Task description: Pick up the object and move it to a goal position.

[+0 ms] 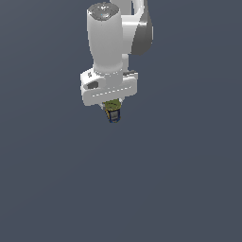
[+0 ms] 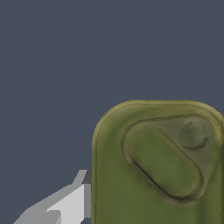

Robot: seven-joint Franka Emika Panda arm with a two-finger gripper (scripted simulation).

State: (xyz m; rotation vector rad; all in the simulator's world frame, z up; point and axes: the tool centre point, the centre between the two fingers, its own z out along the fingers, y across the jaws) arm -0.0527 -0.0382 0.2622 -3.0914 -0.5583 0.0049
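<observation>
The object [image 1: 112,110] is a small olive-green, mottled stubby item with a dark blue lower end. In the exterior view it hangs just under my white gripper [image 1: 112,112], well above the grey floor. The fingers are mostly hidden behind the hand and the object. In the wrist view the object's olive top [image 2: 157,166] fills much of the picture, with an oval recess in it, and one grey-white finger [image 2: 65,205] presses against its side. The gripper is shut on the object.
A plain dark grey-blue surface [image 1: 179,189] fills the background in both views. No other objects, containers or edges show. The white arm [image 1: 111,42] rises above the gripper.
</observation>
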